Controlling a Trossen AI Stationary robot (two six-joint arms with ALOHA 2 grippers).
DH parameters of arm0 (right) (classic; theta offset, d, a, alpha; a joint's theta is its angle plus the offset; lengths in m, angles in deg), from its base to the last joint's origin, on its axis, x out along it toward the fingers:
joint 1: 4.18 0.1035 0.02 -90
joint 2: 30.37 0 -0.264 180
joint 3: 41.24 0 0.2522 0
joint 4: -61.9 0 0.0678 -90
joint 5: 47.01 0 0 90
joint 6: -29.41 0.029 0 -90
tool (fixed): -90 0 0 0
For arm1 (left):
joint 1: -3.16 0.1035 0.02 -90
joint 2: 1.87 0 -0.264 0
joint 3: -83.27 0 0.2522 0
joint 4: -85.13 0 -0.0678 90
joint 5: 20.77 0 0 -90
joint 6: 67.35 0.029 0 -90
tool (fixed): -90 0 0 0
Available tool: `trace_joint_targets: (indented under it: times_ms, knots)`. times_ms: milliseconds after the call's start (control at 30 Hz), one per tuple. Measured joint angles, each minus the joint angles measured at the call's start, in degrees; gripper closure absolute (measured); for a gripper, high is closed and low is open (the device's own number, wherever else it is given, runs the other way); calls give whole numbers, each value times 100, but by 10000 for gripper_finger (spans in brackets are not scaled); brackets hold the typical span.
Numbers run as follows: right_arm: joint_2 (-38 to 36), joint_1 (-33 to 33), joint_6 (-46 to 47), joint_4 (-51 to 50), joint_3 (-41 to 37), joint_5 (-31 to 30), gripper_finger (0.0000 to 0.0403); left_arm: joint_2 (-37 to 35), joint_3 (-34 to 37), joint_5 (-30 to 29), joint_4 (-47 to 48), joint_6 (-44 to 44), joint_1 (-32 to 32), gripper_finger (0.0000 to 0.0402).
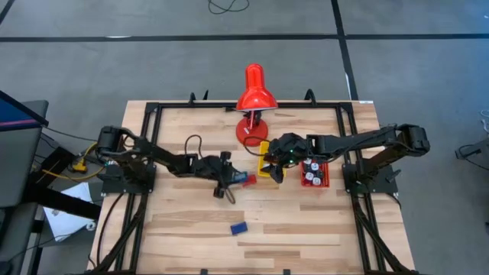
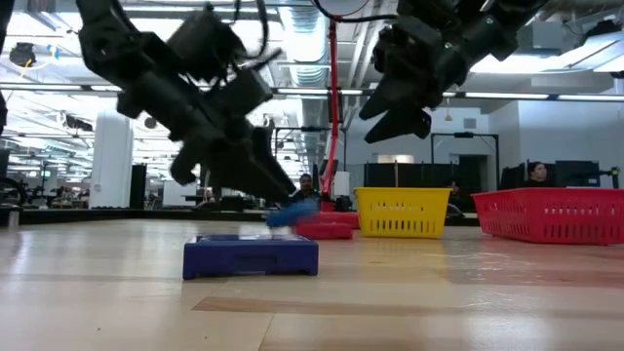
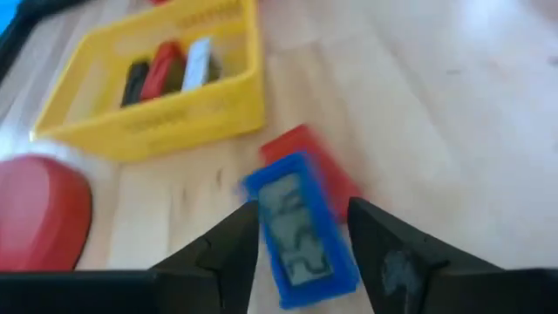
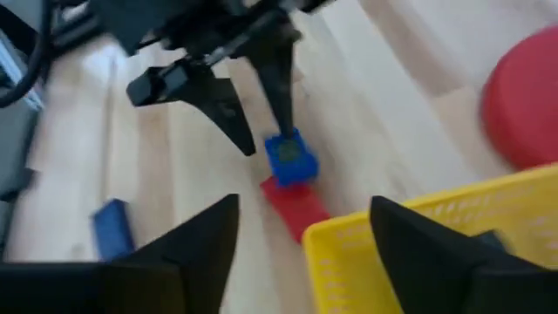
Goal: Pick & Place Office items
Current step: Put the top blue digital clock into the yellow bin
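while left pincer [image 3: 296,253] grips blue block [image 3: 299,228] tilted lengthwise, right pincer [image 4: 305,240] open

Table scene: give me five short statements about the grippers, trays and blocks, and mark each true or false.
1. The left gripper has a blue block between its fingers. True.
2. The yellow tray is empty. False: it holds black, red and white pieces.
3. A red block lies on the table beside the yellow tray. True.
4. The right gripper is shut on a red block. False: it is open and holds nothing.
5. The lamp stands at the table's near edge. False: it stands at the far edge.
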Motion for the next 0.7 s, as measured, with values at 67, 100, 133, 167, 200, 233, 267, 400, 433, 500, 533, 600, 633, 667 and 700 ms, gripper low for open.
trace_joint_targets:
  times_ms: [67,100,133,167,200,233,267,400,433,500,533,600,633,667,700]
  knots:
    - [0,-73,360,-34,0,228,130,-90,2,-91,-45,29,-215,251]
    - [0,-96,463,-51,0,362,118,-141,0,-101,-52,112,-315,262]
    - [0,-115,492,-38,0,477,107,-185,0,-106,-49,216,-424,273]
    - [0,-140,503,-11,0,525,98,-222,0,-110,-75,302,-511,285]
    - [0,-148,511,-8,0,529,90,-240,0,-151,-86,386,-581,297]
    - [0,-155,511,-20,0,529,83,-241,-4,-228,-91,396,-637,308]
    - [0,-163,516,-41,0,529,78,-248,-3,-314,-51,392,-673,318]
    - [0,-79,506,-23,0,527,63,-356,-4,-488,160,5,-692,348]
    - [0,-40,468,-20,0,525,61,-392,-2,-494,255,-150,-694,353]
    - [0,3,464,-21,0,515,59,-465,-2,-487,380,-345,-673,361]
    - [0,25,462,-22,0,511,58,-498,-4,-469,484,-391,-657,364]
    - [0,54,448,-3,0,499,58,-536,-2,-456,683,-543,-588,369]
    - [0,71,446,0,0,496,58,-536,-2,-455,688,-805,-540,370]
    - [0,71,446,-2,0,496,58,-536,-2,-460,674,-1124,-497,370]
    - [0,65,442,-10,0,494,58,-536,-2,-456,662,-1458,-466,368]
